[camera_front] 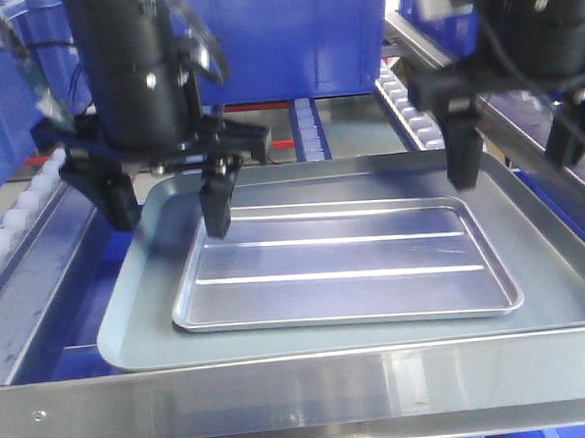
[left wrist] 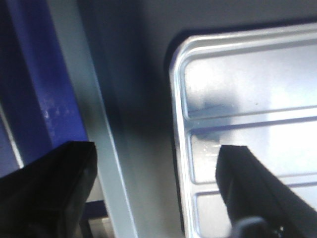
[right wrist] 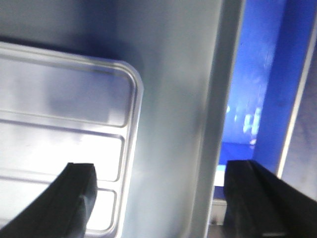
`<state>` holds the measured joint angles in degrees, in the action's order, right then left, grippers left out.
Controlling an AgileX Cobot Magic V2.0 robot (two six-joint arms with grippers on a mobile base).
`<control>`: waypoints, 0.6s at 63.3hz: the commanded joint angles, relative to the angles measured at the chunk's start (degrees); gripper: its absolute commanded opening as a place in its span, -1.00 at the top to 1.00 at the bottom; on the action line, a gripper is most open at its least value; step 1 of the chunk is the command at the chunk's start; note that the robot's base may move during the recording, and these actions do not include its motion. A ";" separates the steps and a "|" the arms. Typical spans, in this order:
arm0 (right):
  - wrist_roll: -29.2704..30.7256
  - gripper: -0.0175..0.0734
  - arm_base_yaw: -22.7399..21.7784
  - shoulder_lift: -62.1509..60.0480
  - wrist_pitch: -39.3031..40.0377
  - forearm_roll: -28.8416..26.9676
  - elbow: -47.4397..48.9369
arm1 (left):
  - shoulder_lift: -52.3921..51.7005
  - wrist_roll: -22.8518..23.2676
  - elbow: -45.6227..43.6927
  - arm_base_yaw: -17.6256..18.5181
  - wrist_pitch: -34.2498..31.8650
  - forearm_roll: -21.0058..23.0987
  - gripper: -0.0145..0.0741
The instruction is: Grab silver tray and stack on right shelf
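**Silver rim only**

Shiny ridged sheet-metal silver tray [camera_front: 344, 265] lies flat inside a larger dull grey tray [camera_front: 555, 264]. Left gripper [camera_front: 169, 211] and right gripper [camera_front: 513, 158] hang wide open, empty, one astride each short end. Pinch only the inner rim, both sides together, and lift level.

This looks like a factory or warehouse floor set up for parts handling. Steel-framed flow racks fill the view: a broad flat front bar [camera_front: 302, 395], a rail of small white rollers [camera_front: 409, 105] on the right and chunkier white rollers [camera_front: 22, 209] on the left. Big dark-blue plastic bins [camera_front: 293, 33] stand behind. A silver tray [camera_front: 344, 265] of sheet metal lies in a larger grey-green tray [camera_front: 560, 264].
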<state>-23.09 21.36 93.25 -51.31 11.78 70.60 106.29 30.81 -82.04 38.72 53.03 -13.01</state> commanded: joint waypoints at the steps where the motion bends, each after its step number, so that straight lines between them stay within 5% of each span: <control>1: 0.62 -0.76 -0.19 -6.24 0.15 1.36 2.05 | -5.61 -1.09 -3.48 -0.05 2.41 -1.05 -0.30; 12: 0.62 -0.61 -0.19 -13.94 -1.62 1.36 1.18 | -14.80 -1.31 -1.52 2.04 3.20 -3.40 -0.12; 28: 0.62 0.53 -0.19 -25.51 3.61 1.36 -10.96 | -33.21 -0.83 15.97 5.10 -9.40 -4.45 0.61; 35: 0.62 0.49 -0.19 -31.12 8.14 1.36 -18.95 | -40.06 -0.83 26.58 5.58 -16.72 -4.67 0.92; 38: 0.69 0.49 -0.19 -33.75 10.18 1.36 -22.85 | -42.81 -0.83 30.54 5.58 -19.90 -4.69 0.88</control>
<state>-22.99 21.36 64.94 -47.45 11.78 52.02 69.36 29.62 -56.26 43.70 41.83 -16.54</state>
